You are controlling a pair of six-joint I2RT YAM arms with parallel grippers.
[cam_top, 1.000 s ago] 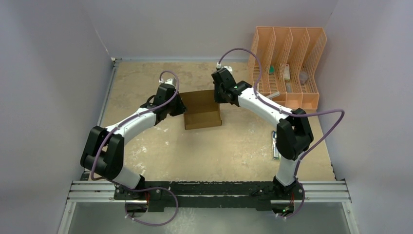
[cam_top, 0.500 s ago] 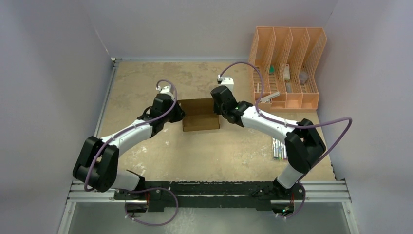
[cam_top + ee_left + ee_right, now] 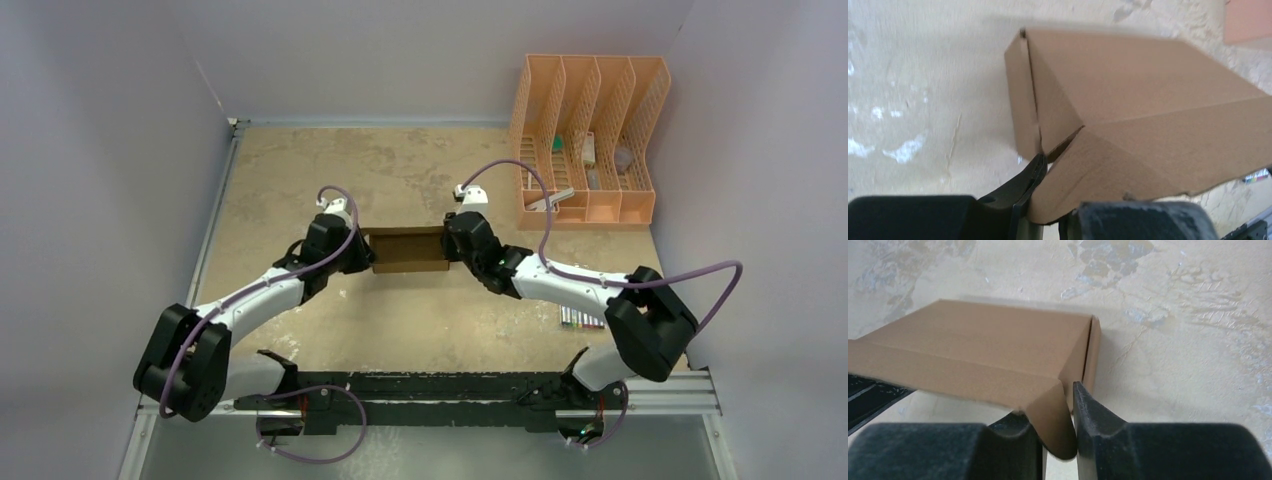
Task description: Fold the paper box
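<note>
The paper box (image 3: 409,249) is plain brown cardboard, partly folded, in the middle of the table between both arms. My left gripper (image 3: 364,254) is shut on a flap at its left end; the left wrist view shows the box (image 3: 1128,100) with that flap pinched between the fingers (image 3: 1028,185). My right gripper (image 3: 452,249) is shut on a flap at its right end; the right wrist view shows the box (image 3: 998,350) with a rounded flap clamped between the fingers (image 3: 1088,410).
An orange plastic file rack (image 3: 590,140) stands at the back right with small items in it. A pack of coloured markers (image 3: 582,318) lies at the right, partly under the right arm. Grey walls enclose the table on three sides.
Both grippers have moved toward the near edge, bringing the raised part of the box with them. The box now looks lower and narrower from above. Both arms have stretched lower and flatter.
</note>
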